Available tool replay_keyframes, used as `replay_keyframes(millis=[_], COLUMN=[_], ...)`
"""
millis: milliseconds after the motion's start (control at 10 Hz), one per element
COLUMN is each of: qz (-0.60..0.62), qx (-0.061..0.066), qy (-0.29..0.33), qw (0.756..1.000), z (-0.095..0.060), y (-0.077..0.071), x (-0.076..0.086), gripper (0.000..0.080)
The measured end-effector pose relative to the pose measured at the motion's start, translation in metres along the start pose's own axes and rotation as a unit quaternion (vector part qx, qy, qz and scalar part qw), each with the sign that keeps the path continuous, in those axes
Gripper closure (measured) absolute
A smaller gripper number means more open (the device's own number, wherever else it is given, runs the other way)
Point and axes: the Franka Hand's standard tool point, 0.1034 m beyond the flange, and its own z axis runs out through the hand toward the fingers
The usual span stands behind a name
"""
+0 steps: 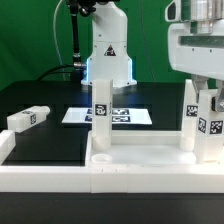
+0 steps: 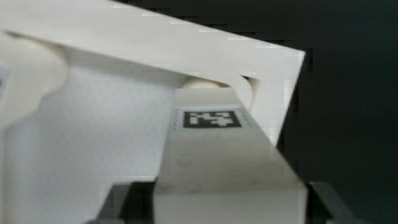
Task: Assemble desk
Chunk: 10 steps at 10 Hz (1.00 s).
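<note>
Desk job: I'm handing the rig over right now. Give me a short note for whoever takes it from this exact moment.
Gripper: shut on the held leg, upright at the tabletop corner on the exterior view's right. I cannot tell whether it is seated.
Done: the standing legs are upright on the tabletop, one toward the exterior view's left, one at the back right beside the held leg.
Left: finish the held leg. The loose leg lies on the table, off the tabletop on the exterior view's left.
</note>
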Motion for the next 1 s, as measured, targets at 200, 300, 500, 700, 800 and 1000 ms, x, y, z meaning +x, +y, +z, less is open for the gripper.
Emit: replay_keyframes(millis=[200, 300, 500, 700, 800, 1000], qz=[0.099, 0.157, 0.196, 0.168, 0.146, 0.066], qx=[0.011, 0.017, 0.023, 0.022, 0.015, 0.017], qy=[-0.012, -0.017, -0.023, -0.022, -0.022, -0.021], qw=[0.995, 0.987, 0.98, 0.985, 0.989, 0.997], z=[0.0007, 0.001, 0.0013, 0.0021, 0.002, 0.0018], y=[-0.0013, -0.0018, -0.0028, -0.0022, -0.0011, -0.002], x=[0.0004, -0.0004, -0.002, -0.0021, -0.0034, -0.0036], gripper=[0.0511, 0.0511, 0.0511, 0.0511, 0.032, 0.0199])
